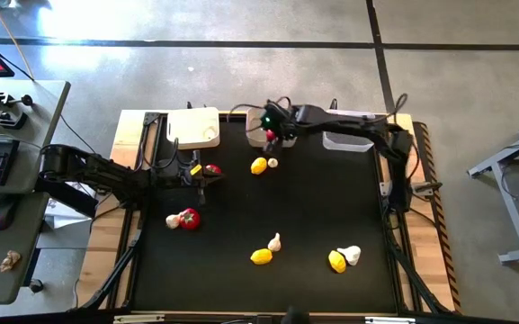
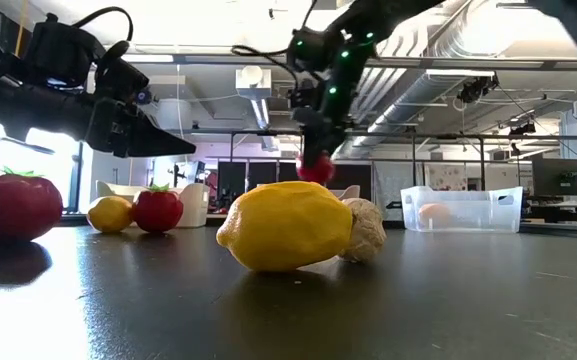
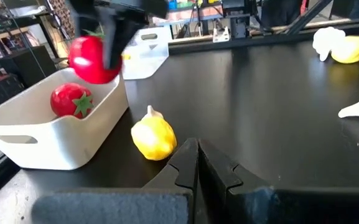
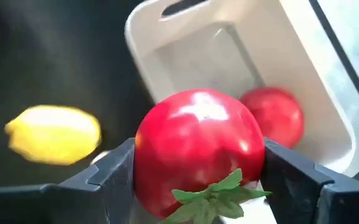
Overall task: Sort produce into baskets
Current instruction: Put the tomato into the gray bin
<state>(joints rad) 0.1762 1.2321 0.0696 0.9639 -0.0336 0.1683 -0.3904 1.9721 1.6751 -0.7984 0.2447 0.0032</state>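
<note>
My right gripper [image 1: 272, 136] is shut on a red tomato [image 4: 198, 152] above the greyish-white basket [image 1: 261, 137], which holds another tomato [image 4: 274, 116]. My left gripper [image 1: 201, 178] is shut and empty, a little above the table next to a tomato [image 1: 212, 168] and a lemon [image 1: 196, 169]. The opaque white basket [image 1: 193, 126] stands at the far left and the clear basket [image 1: 347, 141] at the far right. A lemon [image 1: 258, 166] and a garlic bulb [image 1: 272, 163] lie on the mat just in front of the greyish-white basket. My right gripper pinches the tomato by its round sides [image 4: 143, 155] between the two fingers [image 4: 114, 171]. The fingers come from above, pointing down. The tomato is lifted clear over the basket's near rim [image 3: 114, 93], its green top [image 4: 213, 190] turned toward the wrist.
On the black mat lie a tomato [image 1: 188, 219] with a garlic bulb [image 1: 173, 220], a lemon [image 1: 261, 256] with a garlic bulb [image 1: 275, 241], and a lemon [image 1: 337, 261] with a garlic bulb [image 1: 351, 255]. The middle of the mat is free.
</note>
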